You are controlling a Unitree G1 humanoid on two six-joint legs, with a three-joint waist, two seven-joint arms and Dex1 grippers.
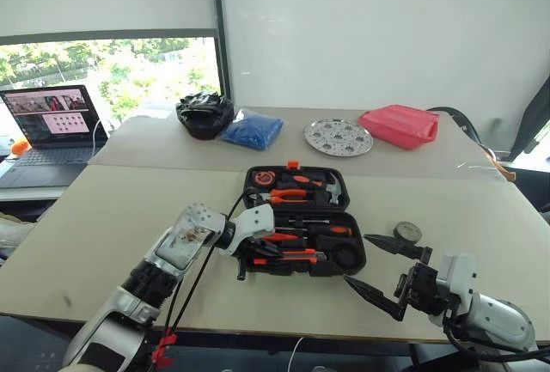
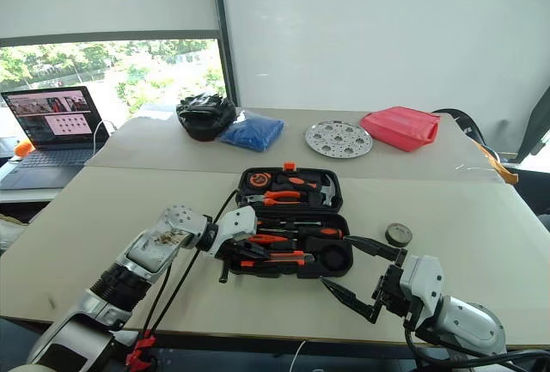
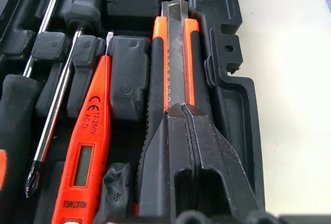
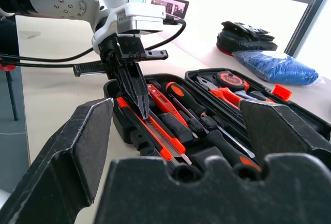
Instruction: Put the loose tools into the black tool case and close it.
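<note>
Black tool case [image 1: 296, 230] lying open on the desk [image 1: 112, 217], lid half at the far side, with orange pliers [image 1: 290, 194] and a hammer [image 1: 329, 187] in the lid. In the near half: screwdrivers [image 1: 320, 229], an orange tester pen [image 3: 85, 151] and the orange-black utility knife [image 3: 175, 58], each in its slot. Left end effector [image 4: 140, 100] at the case's near-left part, fingers pinched together, tips pressing down on the knife (not gripping it, as far as can be seen). Right end effector [image 1: 375, 266] just off the case's near-right corner, above the desk, fingers spread wide, holding nothing. Small black tape roll [image 1: 407, 233] out on the desk, to the right of the case. Far behind the case: a black fabric heap [image 1: 204, 114], a blue bag [image 1: 252, 129], a round metal plate [image 1: 339, 137] and a red pouch [image 1: 399, 125].
</note>
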